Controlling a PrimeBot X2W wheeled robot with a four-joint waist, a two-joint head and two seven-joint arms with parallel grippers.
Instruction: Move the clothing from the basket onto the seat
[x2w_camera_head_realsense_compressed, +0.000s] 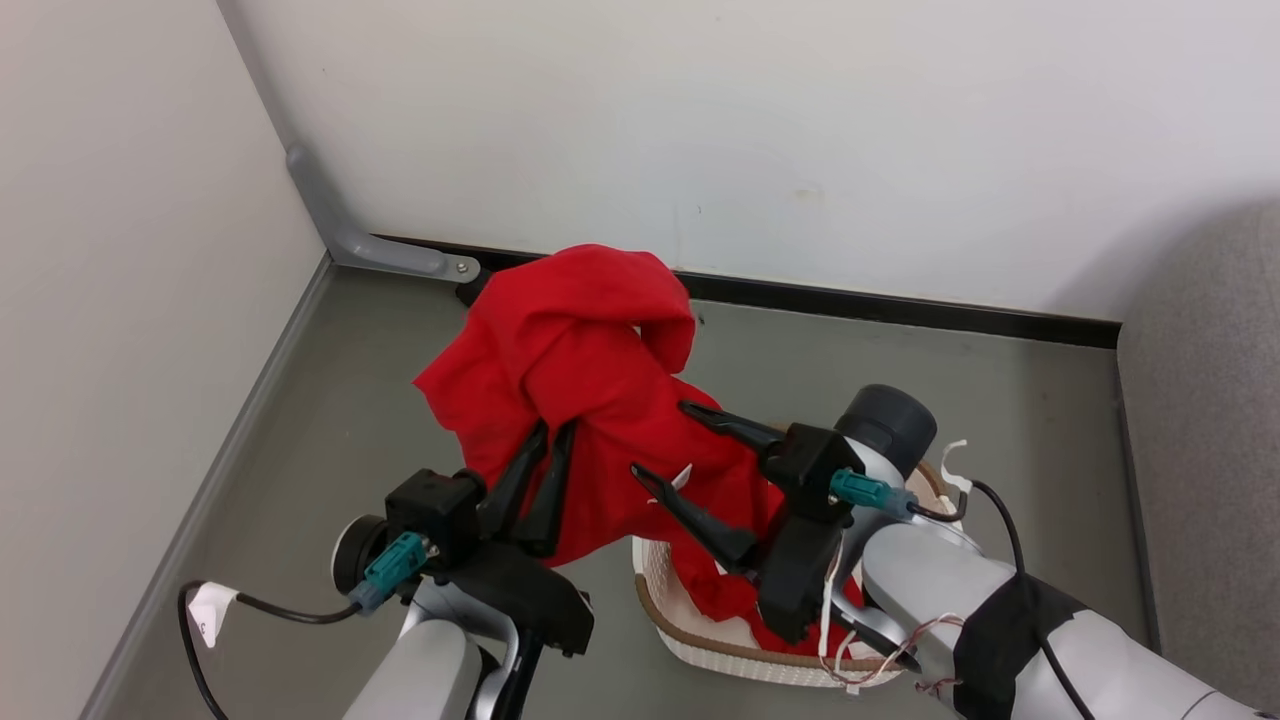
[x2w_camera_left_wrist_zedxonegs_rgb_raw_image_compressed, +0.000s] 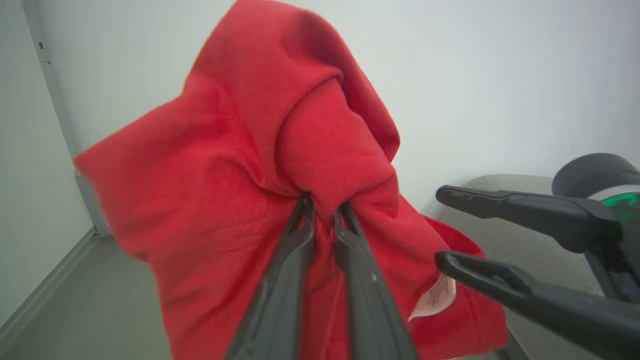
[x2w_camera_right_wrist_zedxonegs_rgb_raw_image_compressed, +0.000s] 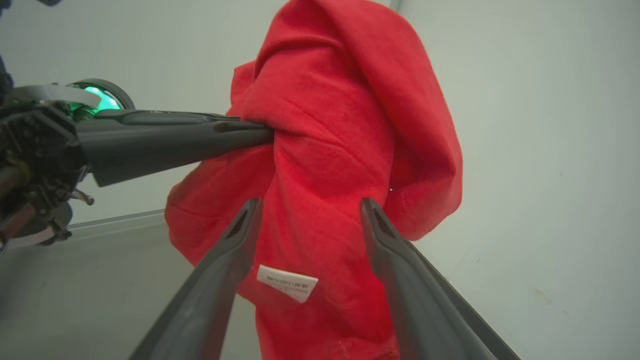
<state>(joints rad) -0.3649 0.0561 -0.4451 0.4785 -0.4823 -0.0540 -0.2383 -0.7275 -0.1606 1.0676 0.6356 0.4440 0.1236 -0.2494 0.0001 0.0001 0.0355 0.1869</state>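
The clothing (x2w_camera_head_realsense_compressed: 590, 340) is uniform bright red with no print. Its sewn label (x2w_camera_right_wrist_zedxonegs_rgb_raw_image_compressed: 287, 283) is white with faint grey text. The basket (x2w_camera_head_realsense_compressed: 730, 662) has a cream-white perforated wall and a brown woven-look rim. The seat (x2w_camera_head_realsense_compressed: 1210, 450) is plain grey fabric. The left gripper (x2w_camera_head_realsense_compressed: 558, 428) and right gripper (x2w_camera_head_realsense_compressed: 660, 437) have black fingers and housings, each with a teal connector (x2w_camera_head_realsense_compressed: 862, 490). The floor (x2w_camera_head_realsense_compressed: 330, 430) is dull grey-green. The wall (x2w_camera_head_realsense_compressed: 700, 130) is off-white, edged by a black skirting strip (x2w_camera_head_realsense_compressed: 900, 305).
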